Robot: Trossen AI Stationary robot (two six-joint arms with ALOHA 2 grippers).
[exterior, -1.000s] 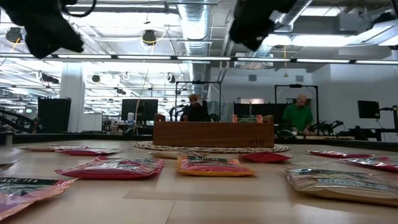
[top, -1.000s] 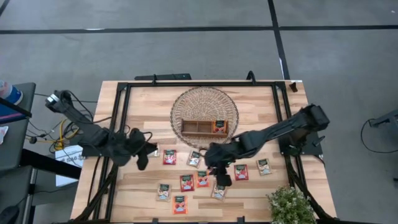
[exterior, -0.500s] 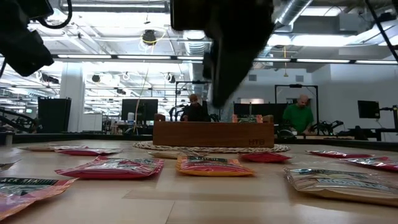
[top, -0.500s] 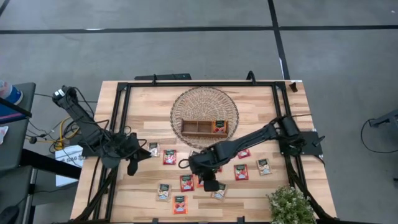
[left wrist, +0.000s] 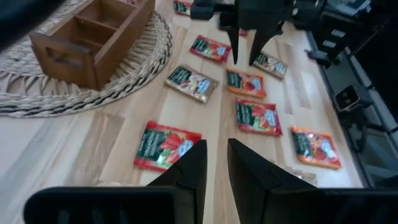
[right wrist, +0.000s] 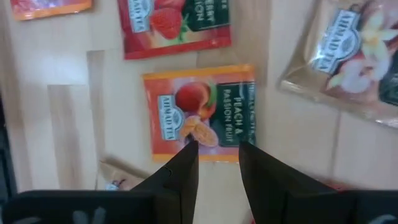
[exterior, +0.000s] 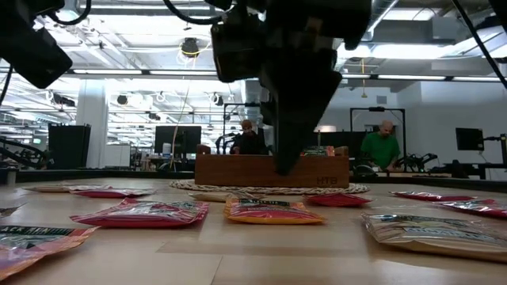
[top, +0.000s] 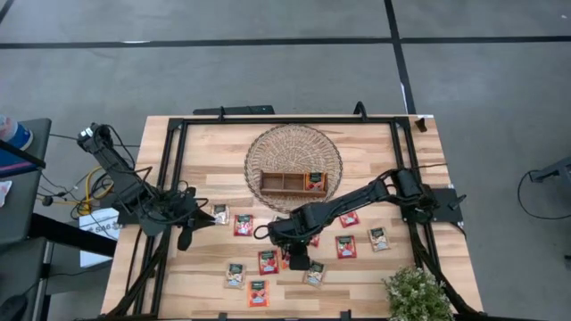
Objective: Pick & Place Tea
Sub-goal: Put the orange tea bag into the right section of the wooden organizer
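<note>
- Left gripper (top: 185, 239), left of centre in the high view: dark, angular fingers (left wrist: 193, 167) stand a narrow slot apart, nothing between them, hovering off the table's left edge area near the first sachets.
- Table (top: 205, 147): pale wood planks with visible grain, bounded by a black metal frame.
- Wicker basket (top: 268, 147), upper centre: a round, flat woven mat with a coarse braided rim. On it sits a brown wooden tray (top: 281, 182), rectangular with partitions; one orange sachet (top: 314, 182) lies in its right end compartment.
- Tea sachets (top: 244, 225), lower centre band: small, flat, squarish glossy packets scattered singly on the wood, red, orange and pale with dark-green tops, all lying flat and mostly apart from one another.
- Right gripper (top: 298, 261), centre-low in the high view: pointed straight down, its tapered dark fingers (right wrist: 180, 163) parted and unloaded, poised directly over an orange peach sachet (right wrist: 200, 112). A red strawberry sachet (right wrist: 176, 26) lies just beside it and a pale crinkled sachet (right wrist: 348, 62) nearby.
- Potted plant (top: 416, 292), lower right corner: leafy green sprigs.
</note>
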